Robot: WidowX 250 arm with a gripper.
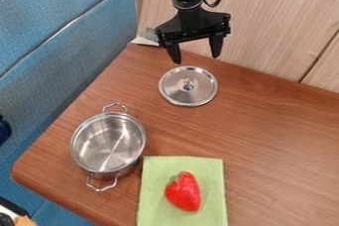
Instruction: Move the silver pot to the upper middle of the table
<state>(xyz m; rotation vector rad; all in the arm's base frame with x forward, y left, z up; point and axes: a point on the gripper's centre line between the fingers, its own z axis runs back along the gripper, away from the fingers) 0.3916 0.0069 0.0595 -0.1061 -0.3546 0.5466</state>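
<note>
With its fingers spread and empty, the black two-finger end effector (197, 51) is hanging above the wooden worktop's (265, 136) far edge, seemingly pre-grasp, its next move requiring descent to the round silver metal pot (108, 144) near the left corner.

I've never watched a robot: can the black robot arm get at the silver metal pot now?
Probably yes: its black gripper is open, nothing covers the pot, and only the flat silver lid lies near the way.

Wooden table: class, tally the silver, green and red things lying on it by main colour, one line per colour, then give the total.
Silver: 2 (pot, round lid)
Green: 1 (cloth)
Red: 1 (strawberry)
Total: 4
</note>
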